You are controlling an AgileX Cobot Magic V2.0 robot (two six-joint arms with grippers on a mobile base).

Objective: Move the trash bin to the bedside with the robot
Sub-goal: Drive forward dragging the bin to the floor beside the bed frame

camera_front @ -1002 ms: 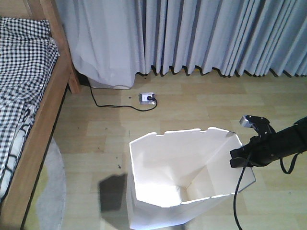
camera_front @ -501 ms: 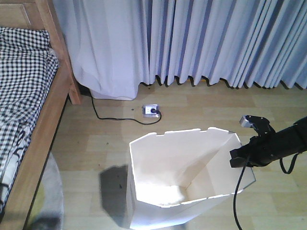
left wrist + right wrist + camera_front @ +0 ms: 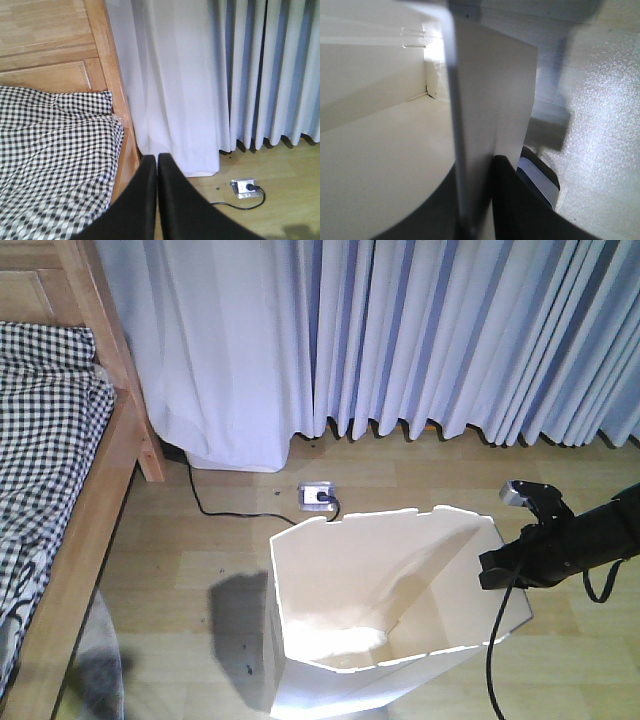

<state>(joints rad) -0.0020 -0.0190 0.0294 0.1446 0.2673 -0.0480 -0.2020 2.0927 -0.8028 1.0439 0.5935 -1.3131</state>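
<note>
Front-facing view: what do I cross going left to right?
The bed → trash bin → right gripper, clamped on the bin's right rim. The floor socket overlaps the bin's span, so it is left out.

Lighting: soft daylight through pale curtains (image 3: 450,330), upper frame.
Shadow: one dark patch on the floor (image 3: 180,540), lower left.
Glare: trash bin (image 3: 345,575) interior washed out.
Right wrist view: close, blurred, grainy.
</note>
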